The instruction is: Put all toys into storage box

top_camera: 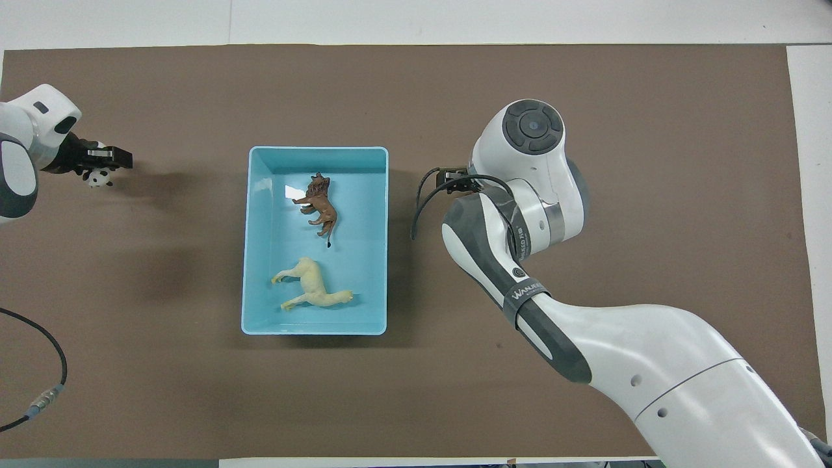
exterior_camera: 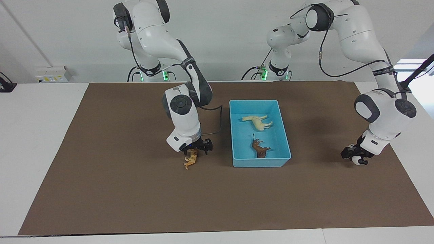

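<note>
The light blue storage box (exterior_camera: 259,101) stands mid-table, also in the overhead view (top_camera: 318,149). In it lie the pale yellow horse (exterior_camera: 256,122) (top_camera: 313,286) and the brown lion (exterior_camera: 260,149) (top_camera: 320,205). My right gripper (exterior_camera: 196,151) is beside the box toward the right arm's end, open over the orange tiger (exterior_camera: 191,160), which lies on the mat. In the overhead view the right arm's wrist hides the tiger. My left gripper (exterior_camera: 354,158) (top_camera: 97,168) is low over the mat toward the left arm's end, shut on the black-and-white panda (exterior_camera: 356,161) (top_camera: 99,178).
A brown mat (exterior_camera: 135,196) covers most of the white table (exterior_camera: 34,112). A black cable (top_camera: 39,396) hangs from the left arm. A wall socket box (exterior_camera: 54,74) sits past the right arm's end.
</note>
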Controlling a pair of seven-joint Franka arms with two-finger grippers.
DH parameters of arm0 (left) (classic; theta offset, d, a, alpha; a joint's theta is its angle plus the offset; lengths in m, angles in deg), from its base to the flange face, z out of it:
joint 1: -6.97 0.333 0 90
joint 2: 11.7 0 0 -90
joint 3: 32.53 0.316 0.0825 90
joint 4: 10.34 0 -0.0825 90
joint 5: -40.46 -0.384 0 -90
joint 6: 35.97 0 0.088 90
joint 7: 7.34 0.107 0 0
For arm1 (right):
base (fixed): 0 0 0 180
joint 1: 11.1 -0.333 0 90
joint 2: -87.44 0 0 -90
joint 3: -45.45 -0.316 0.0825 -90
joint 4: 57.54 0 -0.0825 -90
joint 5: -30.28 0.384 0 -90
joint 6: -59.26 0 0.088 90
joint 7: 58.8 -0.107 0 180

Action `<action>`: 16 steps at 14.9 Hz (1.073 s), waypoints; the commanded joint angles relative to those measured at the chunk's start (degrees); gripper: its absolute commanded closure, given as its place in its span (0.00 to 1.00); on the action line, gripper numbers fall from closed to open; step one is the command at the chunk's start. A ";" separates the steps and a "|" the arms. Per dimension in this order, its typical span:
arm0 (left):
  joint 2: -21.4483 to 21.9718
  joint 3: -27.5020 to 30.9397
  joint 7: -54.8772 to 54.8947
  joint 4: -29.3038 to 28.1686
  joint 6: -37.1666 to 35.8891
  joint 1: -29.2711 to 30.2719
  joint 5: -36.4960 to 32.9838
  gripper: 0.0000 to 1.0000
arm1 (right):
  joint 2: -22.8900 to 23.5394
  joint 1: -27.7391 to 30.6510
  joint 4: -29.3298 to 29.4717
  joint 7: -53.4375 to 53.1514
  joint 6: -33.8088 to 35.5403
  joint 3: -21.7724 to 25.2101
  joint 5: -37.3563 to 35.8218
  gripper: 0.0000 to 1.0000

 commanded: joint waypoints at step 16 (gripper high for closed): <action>22.49 0.90 -42.18 -17.32 -9.44 -28.88 0.09 0.00 | -4.18 0.18 8.69 -8.55 10.43 -0.94 1.84 1.00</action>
